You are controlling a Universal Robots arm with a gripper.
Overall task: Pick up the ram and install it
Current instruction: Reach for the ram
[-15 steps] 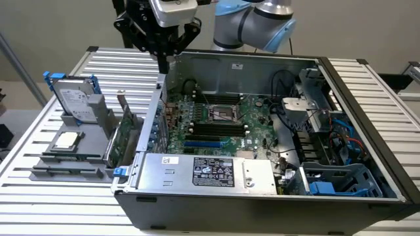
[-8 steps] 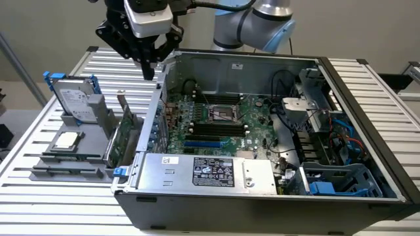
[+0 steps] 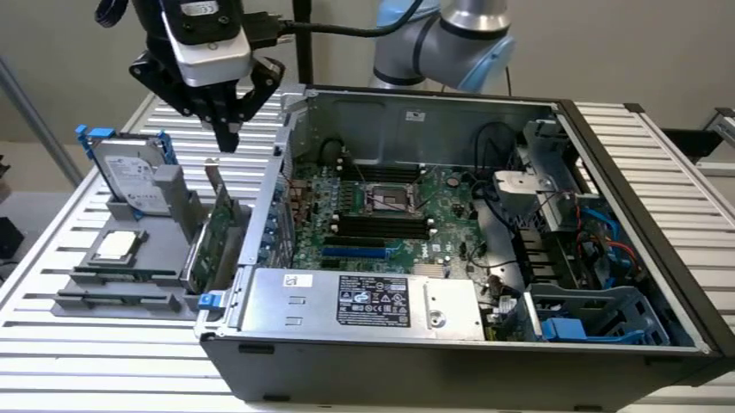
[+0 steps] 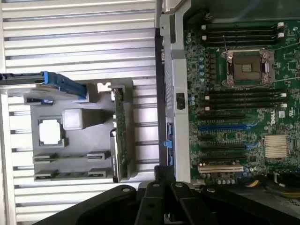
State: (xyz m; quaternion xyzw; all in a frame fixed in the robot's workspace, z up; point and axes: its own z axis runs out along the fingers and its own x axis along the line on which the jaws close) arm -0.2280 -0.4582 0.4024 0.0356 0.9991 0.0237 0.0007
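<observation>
The ram is hard to make out. A thin dark strip, seen edge-on in the front slot of the grey holder (image 3: 69, 305), may be it (image 3: 115, 300) (image 4: 70, 175). My gripper (image 3: 226, 140) hangs well above the holder's back end, between the hard drive (image 3: 124, 172) and the case wall. Its fingers point down, pressed together, with nothing between them. In the wrist view the gripper (image 4: 164, 182) sits over the case edge. The black memory slots (image 3: 379, 226) (image 4: 243, 98) lie beside the CPU socket (image 3: 388, 199).
The holder also carries a CPU chip (image 3: 115, 246) and an upright green expansion card (image 3: 213, 237). The open computer case (image 3: 460, 344) stands to the exterior view's right, with a power supply (image 3: 367, 301) at its front and cables and drive bays (image 3: 574, 249) on its far side.
</observation>
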